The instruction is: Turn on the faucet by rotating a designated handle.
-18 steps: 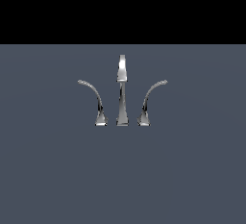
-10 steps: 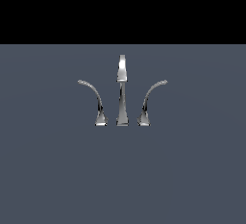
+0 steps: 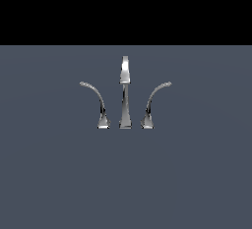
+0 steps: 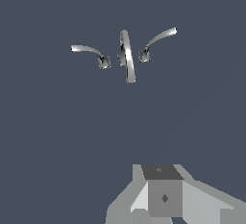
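The faucet (image 3: pixel 125 100) is a small chrome three-piece set standing on a flat dark grey surface in the middle of the exterior view. Its tall arched spout (image 3: pixel 125 93) is in the centre. The designated handle (image 3: pixel 153 101) is the slim curved lever on the exterior view's right, its tip arcing outward to the right. A mirror-image lever (image 3: pixel 96 100) stands on the other side. The wrist view looks down on the faucet (image 4: pixel 126 55) and the designated handle (image 4: pixel 157 40) from well above. Only grey parts of my gripper (image 4: pixel 162 195) show there, far from the levers and holding nothing.
The dark grey floor (image 3: pixel 126 184) stretches flat around the faucet in all directions. A black background (image 3: pixel 126 7) fills the upper part of the exterior view. No other objects show.
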Controlling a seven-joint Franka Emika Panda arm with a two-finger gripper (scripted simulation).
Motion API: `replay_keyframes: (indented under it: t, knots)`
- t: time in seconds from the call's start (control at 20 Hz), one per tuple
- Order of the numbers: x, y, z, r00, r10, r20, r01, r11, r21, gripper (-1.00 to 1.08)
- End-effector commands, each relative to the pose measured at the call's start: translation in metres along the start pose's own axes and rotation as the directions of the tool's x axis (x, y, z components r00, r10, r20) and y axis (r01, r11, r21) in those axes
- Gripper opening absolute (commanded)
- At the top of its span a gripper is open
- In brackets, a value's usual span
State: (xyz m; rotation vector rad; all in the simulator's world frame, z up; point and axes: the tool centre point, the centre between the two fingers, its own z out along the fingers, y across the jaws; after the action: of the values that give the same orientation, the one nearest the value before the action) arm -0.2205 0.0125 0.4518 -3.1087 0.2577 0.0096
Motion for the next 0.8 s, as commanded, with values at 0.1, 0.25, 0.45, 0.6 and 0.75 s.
replay_keyframes:
  t: [0.1,0.25,0.45,0.6,0.75]
  knots:
    - [0.022,-0.008,0.021,0.994,0.105,-0.001,-0.105,0.994,0.000,-1.00]
    - [0.039,-0.013,0.038,0.983,0.184,-0.002,-0.184,0.983,0.000,-1.00]
    - [0.062,-0.017,0.059,0.958,0.287,-0.003,-0.287,0.958,0.001,-1.00]
    - [0.080,-0.018,0.075,0.932,0.363,-0.004,-0.363,0.932,0.001,-1.00]
    - [0.098,-0.018,0.091,0.900,0.436,-0.005,-0.436,0.900,0.002,-1.00]
